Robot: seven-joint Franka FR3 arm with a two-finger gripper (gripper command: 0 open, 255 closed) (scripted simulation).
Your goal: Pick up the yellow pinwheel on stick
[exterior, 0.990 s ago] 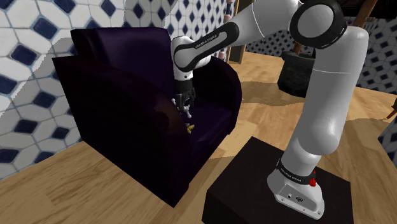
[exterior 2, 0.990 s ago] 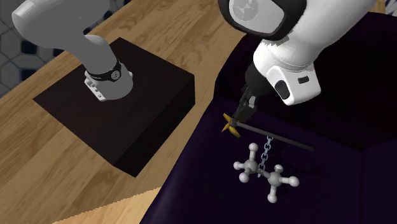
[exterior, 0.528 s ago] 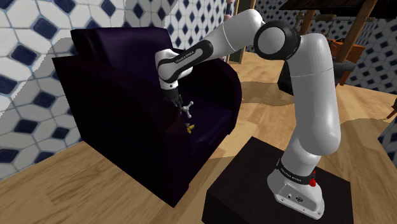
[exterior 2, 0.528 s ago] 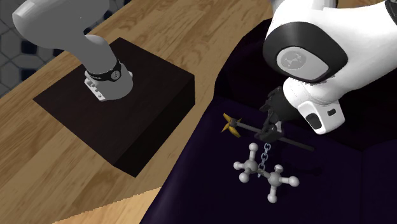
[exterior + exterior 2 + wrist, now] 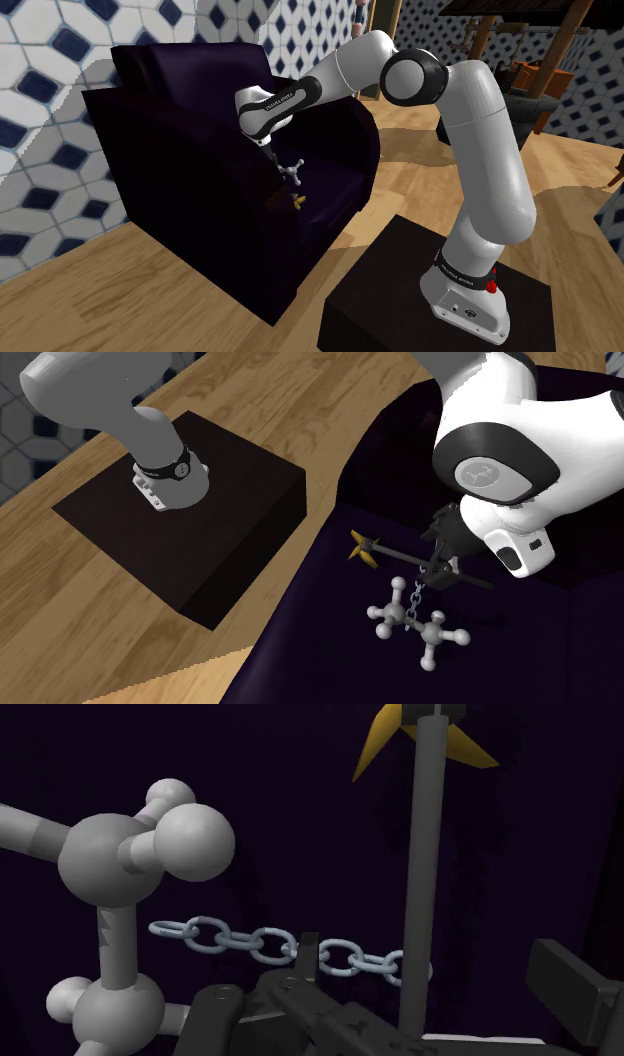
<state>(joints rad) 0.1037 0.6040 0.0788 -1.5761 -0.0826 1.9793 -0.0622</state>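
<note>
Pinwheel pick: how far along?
Done: gripper is at the stick, open fingers either side of it. In hand: the grasp; nothing is clasped, and the yellow pinwheel lies on the armchair seat, chain close by. Left: close, lift.

Dark armchair seat w/ 3 items on it.
Armchair [image 5: 190, 160], dark purple, stands on wood floor [image 5: 110, 305]. On its seat [image 5: 320, 652], 2nd ext. view: pinwheel [image 5: 388, 555] lies flat, yellow head at the stick's 10 o'clock end, stick running off to 4 o'clock. Chain [image 5: 421, 590] lies at 6 o'clock from mid-stick, reaching a grey ball-and-rod model [image 5: 415, 624], also at 6 o'clock.
</note>
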